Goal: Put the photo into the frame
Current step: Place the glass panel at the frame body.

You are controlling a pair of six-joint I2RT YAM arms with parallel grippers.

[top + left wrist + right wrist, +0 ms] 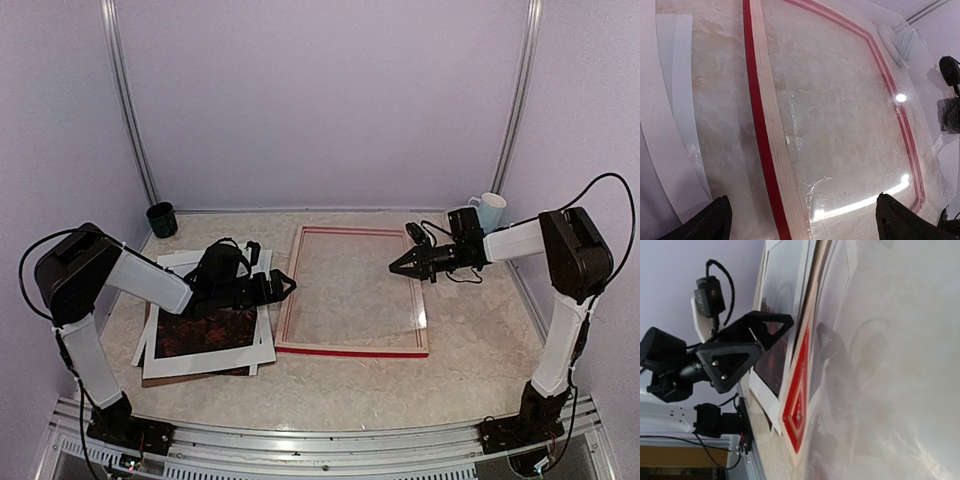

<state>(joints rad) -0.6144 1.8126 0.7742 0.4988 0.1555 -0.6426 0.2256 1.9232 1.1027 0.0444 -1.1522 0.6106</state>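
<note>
Red frame is lying back-up. Photo is sitting left of frame, under a white mat. Left gripper is hovering wide open at frame's left edge; right gripper is hanging closed over frame's right side.

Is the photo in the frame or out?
Out. The photo lies beside the frame, under a white mat; only table shows through the frame.

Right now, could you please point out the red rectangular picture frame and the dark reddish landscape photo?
red rectangular picture frame point(350, 351): top external view, on its near red rail.
dark reddish landscape photo point(205, 333): top external view, on its dark landscape area.
</note>
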